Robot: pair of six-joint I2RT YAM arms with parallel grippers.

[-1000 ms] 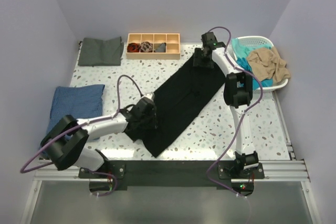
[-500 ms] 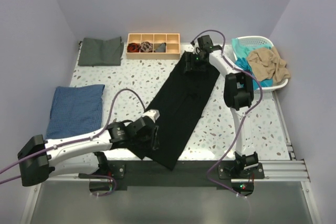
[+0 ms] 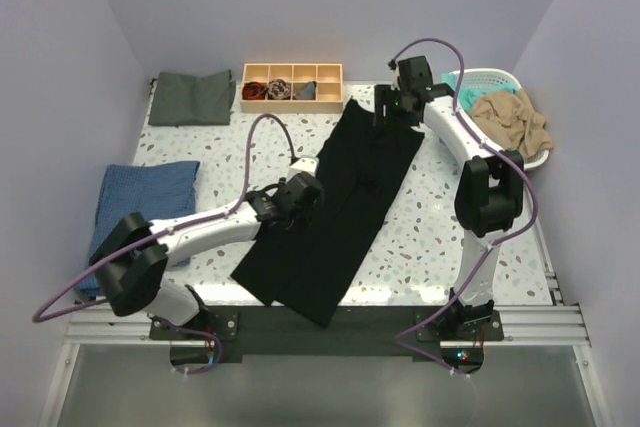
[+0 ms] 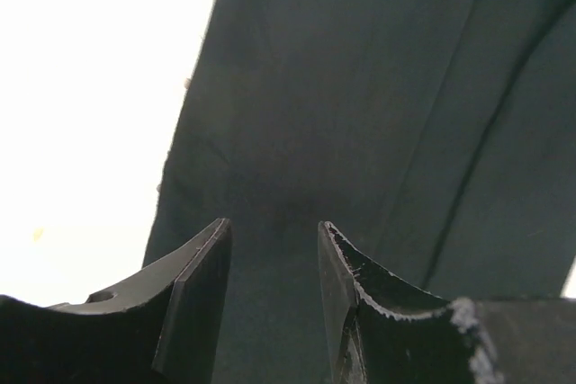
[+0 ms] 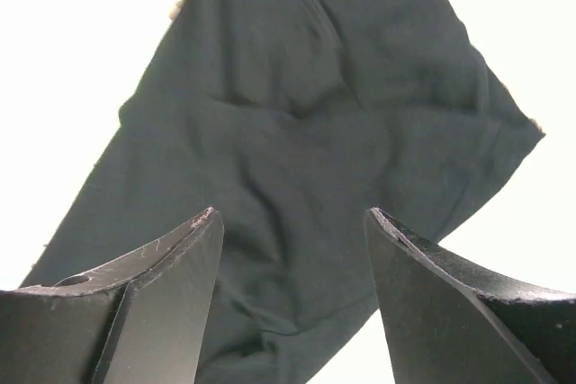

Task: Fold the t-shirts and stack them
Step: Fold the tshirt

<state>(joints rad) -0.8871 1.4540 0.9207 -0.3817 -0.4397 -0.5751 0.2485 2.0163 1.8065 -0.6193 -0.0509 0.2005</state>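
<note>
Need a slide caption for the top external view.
Left gripper and right gripper, both open, over the black t-shirt spread diagonally across the table.

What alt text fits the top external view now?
A black t-shirt lies diagonally across the speckled table, the left end effector over its left edge, the right end effector over its far end. A folded grey-green shirt sits far left; a white basket holds a teal shirt and a tan shirt.
</note>
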